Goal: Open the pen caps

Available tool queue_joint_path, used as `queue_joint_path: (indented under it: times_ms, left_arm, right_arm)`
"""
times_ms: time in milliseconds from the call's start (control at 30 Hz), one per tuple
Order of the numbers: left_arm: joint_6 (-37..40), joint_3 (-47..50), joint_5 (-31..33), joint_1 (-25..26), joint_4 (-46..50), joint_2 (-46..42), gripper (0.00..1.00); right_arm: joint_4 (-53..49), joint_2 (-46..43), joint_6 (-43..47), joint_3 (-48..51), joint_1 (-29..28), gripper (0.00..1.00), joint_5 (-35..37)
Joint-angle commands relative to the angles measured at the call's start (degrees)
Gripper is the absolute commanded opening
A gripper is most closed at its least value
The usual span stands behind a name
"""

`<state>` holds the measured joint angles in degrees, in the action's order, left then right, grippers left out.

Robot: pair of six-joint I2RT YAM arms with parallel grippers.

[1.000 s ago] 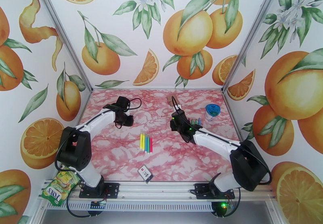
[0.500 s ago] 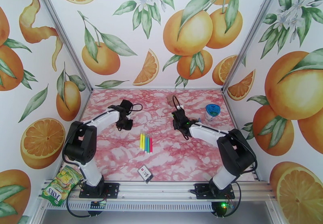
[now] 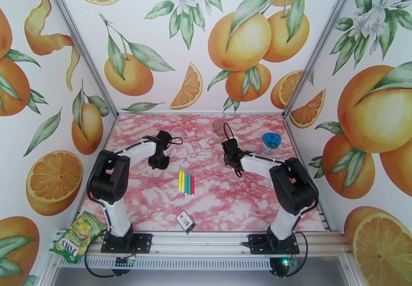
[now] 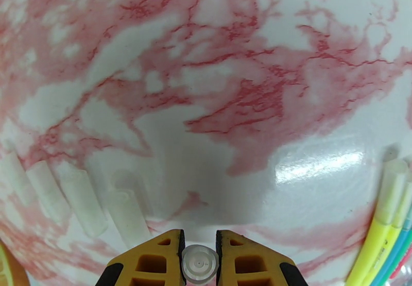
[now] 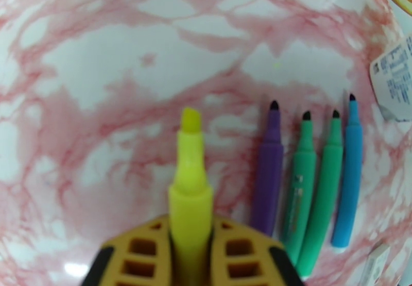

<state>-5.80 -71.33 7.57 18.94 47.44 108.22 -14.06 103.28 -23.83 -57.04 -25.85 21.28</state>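
My left gripper point(image 4: 200, 238) point(image 3: 158, 161) is shut on a clear round pen cap point(image 4: 200, 264), held end-on just over the table. Several loose clear caps point(image 4: 77, 204) lie in a row to its left. Capped markers point(image 3: 186, 182) lie side by side mid-table; their pale-capped ends point(image 4: 394, 171) show at the left wrist view's right edge. My right gripper point(image 5: 189, 225) point(image 3: 233, 159) is shut on an uncapped yellow marker point(image 5: 189, 179), tip pointing away. Beside it lie uncapped purple point(image 5: 269, 179), green point(image 5: 304, 179) and blue point(image 5: 347, 179) markers.
A round blue-lidded container point(image 3: 271, 141) stands at the right rear. A small black-and-white card point(image 3: 186, 221) lies near the front edge. A green snack packet point(image 3: 77, 238) hangs off the front left corner. Printed walls enclose the marbled table point(image 3: 154, 199).
Both arms have folded further, their elbows swinging away from the front edge. Both grippers stay shut, the left on the cap and the right on the yellow marker.
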Motion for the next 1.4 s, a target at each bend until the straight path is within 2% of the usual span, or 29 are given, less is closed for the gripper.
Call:
queue_joint_path:
  times_ms: [0,233,300,533,700,1200,1300,1367]
  left_arm:
    - [0.0,-1.5,1.0,0.2,0.4,1.0,0.04]
    - [0.0,-1.3,0.7,0.2,0.4,1.5,0.13]
    - [0.1,-1.4,0.9,0.2,0.6,1.8,0.15]
    - [0.0,-2.0,0.8,0.3,0.8,2.3,0.23]
    - [0.2,-3.0,0.5,0.3,1.6,2.0,0.29]
    - [0.8,-6.2,-1.8,0.2,3.1,-4.5,0.36]
    - [0.7,-5.9,-2.4,0.1,1.8,-6.6,0.42]
    - [0.8,-5.1,-5.1,0.0,0.1,-8.1,0.48]
  right_arm:
    - [-1.8,1.3,-1.5,-1.3,0.6,0.06,1.3]
    - [-2.3,2.6,-2.1,-1.4,1.3,0.12,1.3]
    - [-2.5,2.9,-2.1,-1.5,1.4,0.18,1.2]
    - [-3.2,3.1,-2.1,-2.0,1.6,0.28,1.5]
    - [-2.8,2.1,-1.8,-1.6,1.6,0.41,1.3]
    - [-3.3,-7.0,2.1,-0.6,-0.4,0.46,-4.6]
    - [-3.6,-9.5,2.4,-0.3,-2.1,0.46,-7.8]
    - [-3.9,-11.0,2.2,-0.2,-3.9,0.46,-9.9]
